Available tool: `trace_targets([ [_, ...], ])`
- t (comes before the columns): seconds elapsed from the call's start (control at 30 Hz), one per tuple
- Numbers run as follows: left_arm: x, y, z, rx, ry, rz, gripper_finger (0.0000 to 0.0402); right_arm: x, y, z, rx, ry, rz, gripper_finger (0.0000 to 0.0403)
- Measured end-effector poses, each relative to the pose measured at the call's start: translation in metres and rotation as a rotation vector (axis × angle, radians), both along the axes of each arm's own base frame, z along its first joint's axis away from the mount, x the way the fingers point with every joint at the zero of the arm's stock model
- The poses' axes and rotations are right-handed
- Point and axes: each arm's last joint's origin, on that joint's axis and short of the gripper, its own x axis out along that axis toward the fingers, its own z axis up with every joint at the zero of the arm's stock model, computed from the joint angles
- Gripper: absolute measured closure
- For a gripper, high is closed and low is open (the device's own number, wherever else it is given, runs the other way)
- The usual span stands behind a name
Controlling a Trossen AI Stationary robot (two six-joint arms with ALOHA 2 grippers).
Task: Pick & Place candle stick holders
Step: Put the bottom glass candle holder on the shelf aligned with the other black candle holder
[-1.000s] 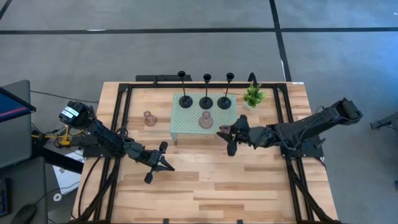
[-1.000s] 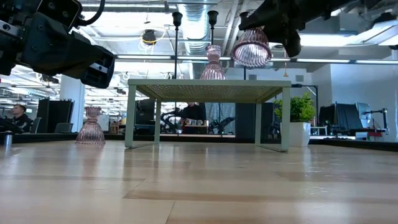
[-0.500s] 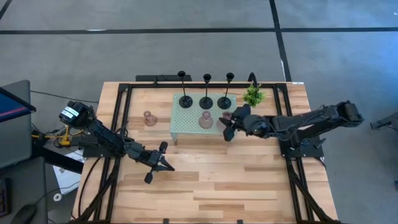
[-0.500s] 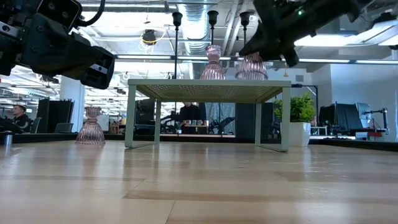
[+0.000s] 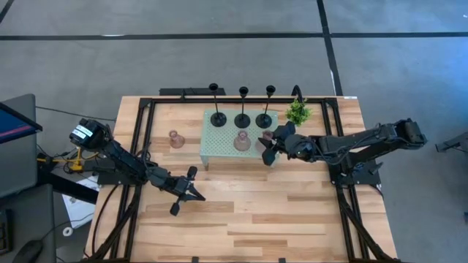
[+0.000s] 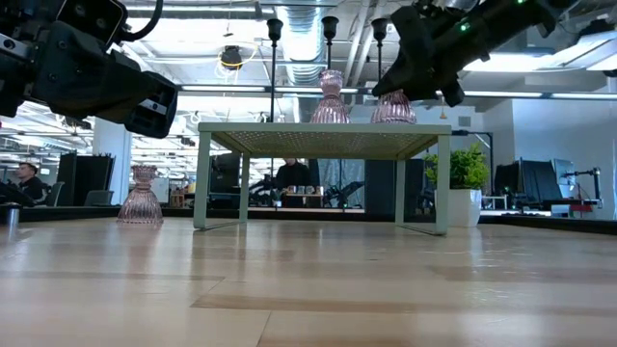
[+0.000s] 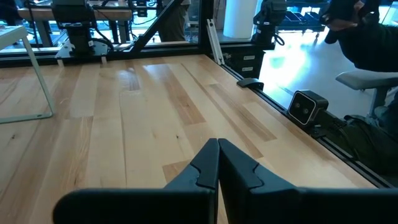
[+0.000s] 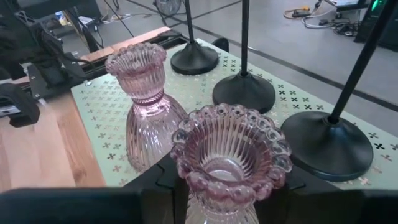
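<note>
Right gripper (image 5: 269,148) now over the right near corner of the pale green perforated tray (image 5: 212,150), no longer off its near edge as a second ago. Clamped on a pink glass holder (image 8: 231,163), fingers (image 8: 163,178) pressed against its ribbed sides. Carried clear above the tray top a moment back; now lowered so its base reads level with the surface in the low view (image 6: 393,108), touching or nearly so. Cannot tell for certain whether weight already rests on the tray.

Placed just right of a second pink holder (image 5: 242,141) already standing on the tray. Behind both, three black holders (image 5: 242,119) in a row along the far side, discs flat, stems upright. Third pink holder (image 5: 175,139) alone on the wooden table (image 5: 241,219), well left of the tray. Small green plant (image 5: 297,112) at the tray's far right, beside the right arm.

Left gripper (image 5: 191,192) parked low over the near left table, jaws pressed together, holding nothing.

Judged near the release point: five of six then on the tray, only the left-hand pink one left to fetch. Some risk of nudging the neighbouring pink holder when opening.
</note>
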Motion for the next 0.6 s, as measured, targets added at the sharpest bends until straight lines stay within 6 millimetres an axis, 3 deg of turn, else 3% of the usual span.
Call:
trace_targets([
  [0.17,0.0000,0.0000,0.0000,0.000,0.000,0.000,0.0397,-0.0005,0.0000,-0.0009,0.003,0.009,-0.002,0.0264],
  [0.43,0.0000,0.0000,-0.0001,0.000,0.001,0.000,0.0397,-0.0007,-0.0001,-0.0009,0.002,0.011,-0.002,0.0278],
  [0.6,0.0000,0.0000,-0.0001,0.001,0.001,0.000,0.0397,-0.0004,0.0002,-0.0006,-0.012,0.017,0.008,0.0234],
])
